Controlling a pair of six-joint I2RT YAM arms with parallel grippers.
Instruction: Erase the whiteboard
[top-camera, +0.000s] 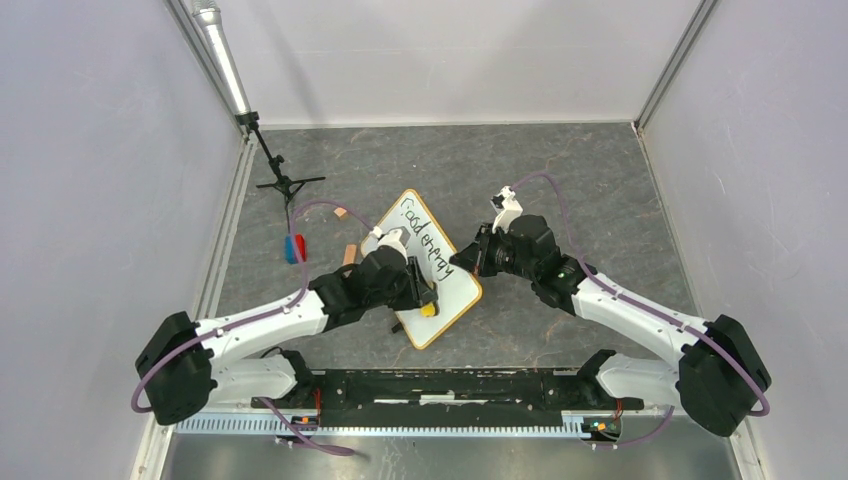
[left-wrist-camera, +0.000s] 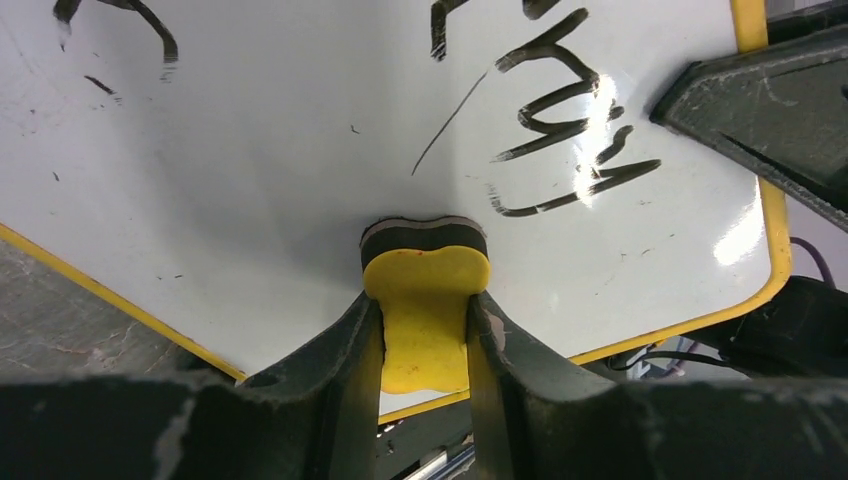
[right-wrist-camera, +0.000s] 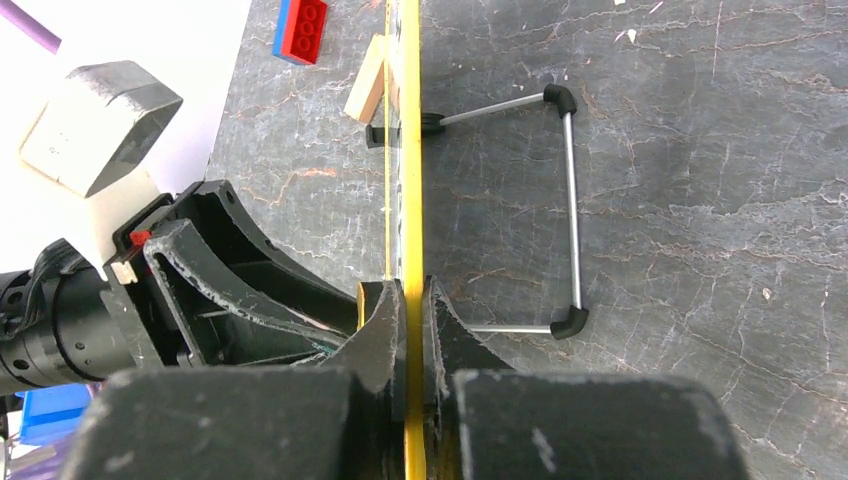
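The flat white whiteboard with a yellow frame and black writing (top-camera: 447, 283) sits in the middle of the top view on the grey table (top-camera: 560, 180). The left gripper (left-wrist-camera: 425, 308) is squeezed tight on a yellow eraser block (left-wrist-camera: 425, 265), and the block's dark pad is against the board. The right gripper (right-wrist-camera: 408, 296) is pinched on the board's edge.

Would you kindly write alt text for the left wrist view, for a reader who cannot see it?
The left claw grips a yellow eraser, its dark felt edge against the whiteboard. Black handwriting sits above it, to the right, and the board's yellow frame runs along the lower edges.
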